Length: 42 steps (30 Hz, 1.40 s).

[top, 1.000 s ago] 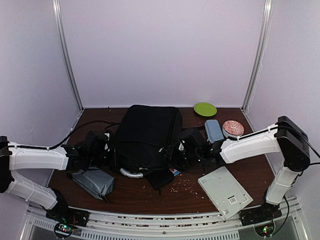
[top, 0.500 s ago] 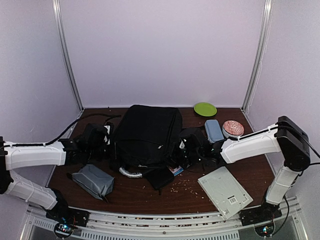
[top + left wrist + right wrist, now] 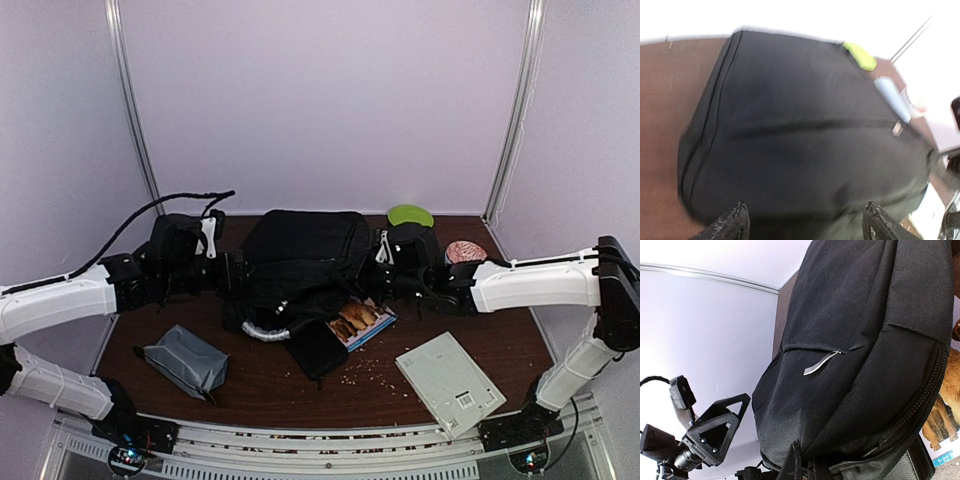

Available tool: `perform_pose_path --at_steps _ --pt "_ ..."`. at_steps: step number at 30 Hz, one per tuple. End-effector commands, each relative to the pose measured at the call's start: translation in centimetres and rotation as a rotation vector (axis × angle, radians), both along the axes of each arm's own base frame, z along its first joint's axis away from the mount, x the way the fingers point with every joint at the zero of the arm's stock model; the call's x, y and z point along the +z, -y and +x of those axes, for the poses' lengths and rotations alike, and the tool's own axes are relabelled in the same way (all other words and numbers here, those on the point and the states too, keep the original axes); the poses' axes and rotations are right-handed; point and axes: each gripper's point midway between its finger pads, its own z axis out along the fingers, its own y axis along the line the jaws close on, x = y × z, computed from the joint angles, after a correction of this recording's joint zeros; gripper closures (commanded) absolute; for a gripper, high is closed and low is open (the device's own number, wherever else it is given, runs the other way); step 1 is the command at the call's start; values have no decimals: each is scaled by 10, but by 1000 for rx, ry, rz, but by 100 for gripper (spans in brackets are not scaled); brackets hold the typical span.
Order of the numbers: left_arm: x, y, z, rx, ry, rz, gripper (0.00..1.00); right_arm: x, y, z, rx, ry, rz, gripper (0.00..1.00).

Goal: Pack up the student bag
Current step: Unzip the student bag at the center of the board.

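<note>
We find the large black soft fabric student bag (image 3: 300,255) lying between the two hands on the dark brown table (image 3: 250,385), its right side raised. The right gripper (image 3: 385,262) is pressed together on a fold of the bag's edge; in its wrist view the dark cloth bunches right at the gripper (image 3: 801,467), with the long zip (image 3: 900,425) running just beside the pinch. We judge that this hold is there to lift the flap and free the opening for packing.

The left gripper (image 3: 228,272) faces the bag's opposite side with its fingers (image 3: 732,225) spread wide. The black panel fills the space just ahead of them, but we cannot tell whether they touch it. We read this as a hand lining up for a hold of its own, so the bag can be spread from both sides.

Directly below the right gripper a thin picture book with brown animals on its cover (image 3: 358,320) lies flat, and a flat black rectangular case (image 3: 318,348) rests beside it, nearer the arm bases. A small grey zip pouch (image 3: 185,358) lies below the left gripper, nearer the arm bases. All three are near enough, in our judgement, to go in next.
</note>
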Motion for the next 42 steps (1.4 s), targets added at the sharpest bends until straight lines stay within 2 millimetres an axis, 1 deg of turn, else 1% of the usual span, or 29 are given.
perform_pose_path --at_steps 1,4,8,10,13,16,20,24,33,35,38,42 --pt "-24 -6 -31 14 -126 -84 20 16 -5 8 -12 61 68 100" --pt "-27 3 -50 -2 -167 -128 21 19 -9 9 0 65 74 100" --pt "-19 15 -66 -16 -155 -140 22 18 -10 9 7 65 70 100" --pt "-14 25 -69 -43 -141 -129 24 15 -10 8 11 59 68 100" --pt "-15 42 -73 -95 -138 -93 29 10 -11 6 19 49 69 100" --pt "-21 56 -75 -131 -145 -54 35 7 -10 4 24 42 69 100" --pt "-30 68 -74 -154 -158 5 40 5 -10 2 29 37 67 100" --pt "-40 73 -71 -161 -168 98 42 3 -12 0 40 30 68 100" --pt "-59 66 -65 -136 -172 269 41 0 -14 -1 49 21 67 100" --pt "-62 69 -65 -143 -172 295 41 1 -15 -1 52 22 68 100" --pt "-62 76 -65 -161 -165 312 38 1 -15 -1 54 23 67 100" --pt "-69 80 -64 -165 -172 345 36 1 -15 -2 55 20 68 100"
